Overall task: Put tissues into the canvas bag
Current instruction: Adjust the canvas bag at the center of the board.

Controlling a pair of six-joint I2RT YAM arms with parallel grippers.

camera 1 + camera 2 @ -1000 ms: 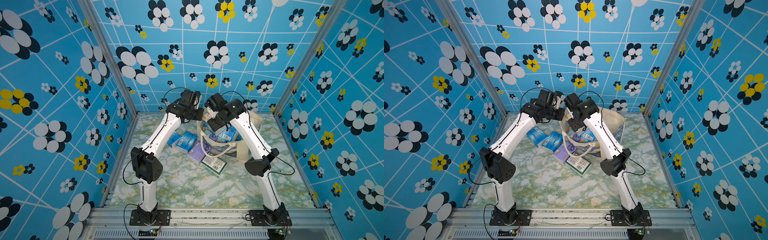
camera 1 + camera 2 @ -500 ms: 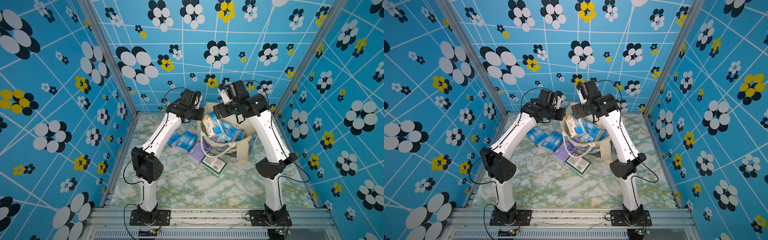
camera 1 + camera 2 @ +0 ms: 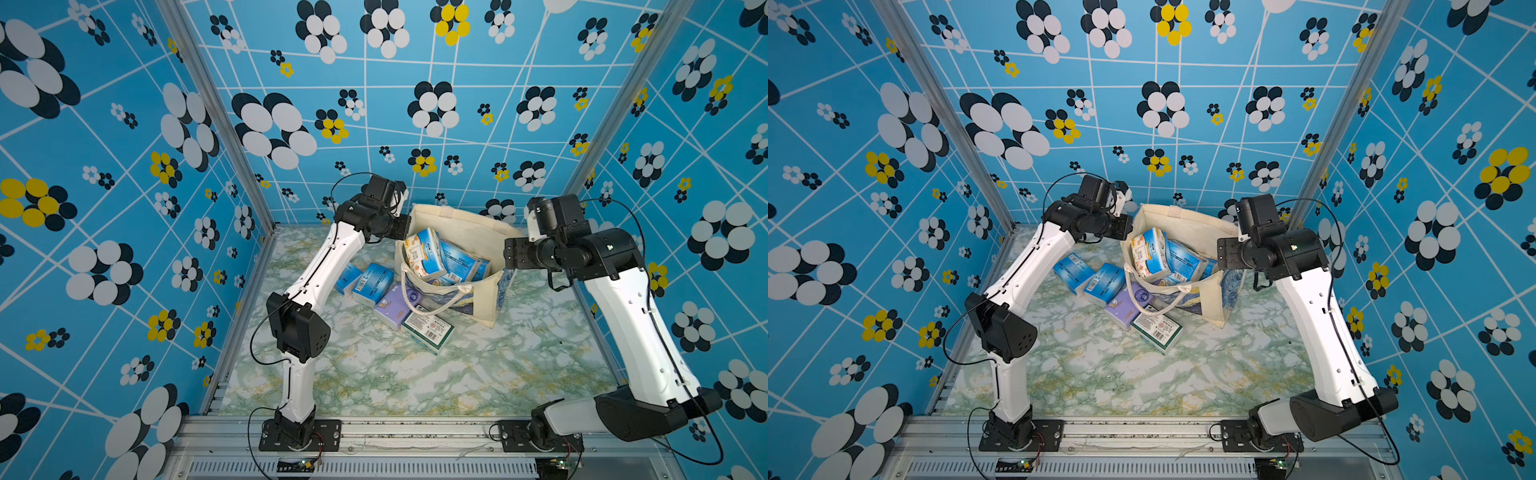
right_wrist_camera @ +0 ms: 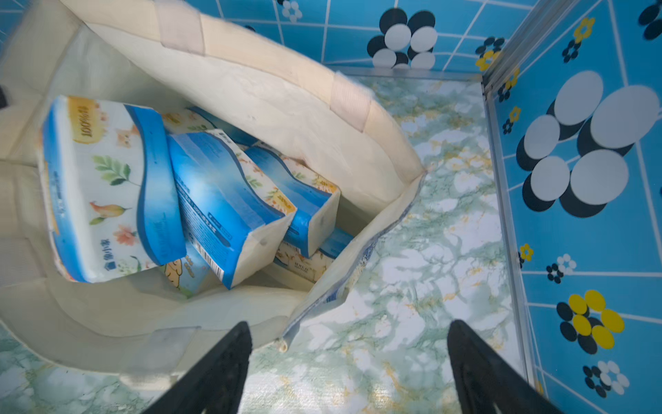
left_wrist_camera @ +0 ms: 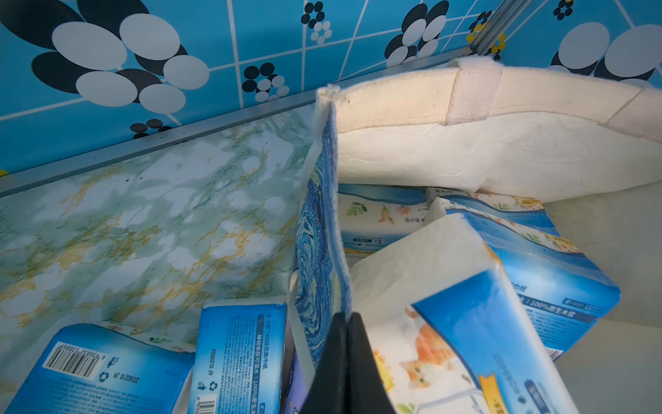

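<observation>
The cream canvas bag (image 3: 465, 232) stands open at the back of the table, with its blue print showing low on the front side (image 3: 1231, 286). Several tissues packs (image 3: 440, 257) lie stacked inside it, also visible in the right wrist view (image 4: 200, 186). My left gripper (image 5: 345, 317) is shut on the bag's left rim (image 5: 331, 200) and holds it up. My right gripper (image 4: 349, 326) is open and empty, above the table just off the bag's right corner (image 4: 404, 200). Two blue packs (image 3: 368, 282), a lilac pack (image 3: 392, 305) and a green-white pack (image 3: 428, 330) lie outside the bag.
The loose packs (image 3: 1106, 282) lie in a row left of and in front of the bag, under the front loop handle (image 3: 1156, 305). The marble-pattern tabletop (image 3: 415, 374) is ringed by blue flowered walls. The right wall (image 4: 573, 215) is close beside my right gripper.
My right arm has risen out of the bag's mouth and swung to the bag's right side, its jaws now wide apart. The left arm has stayed holding the rim.
</observation>
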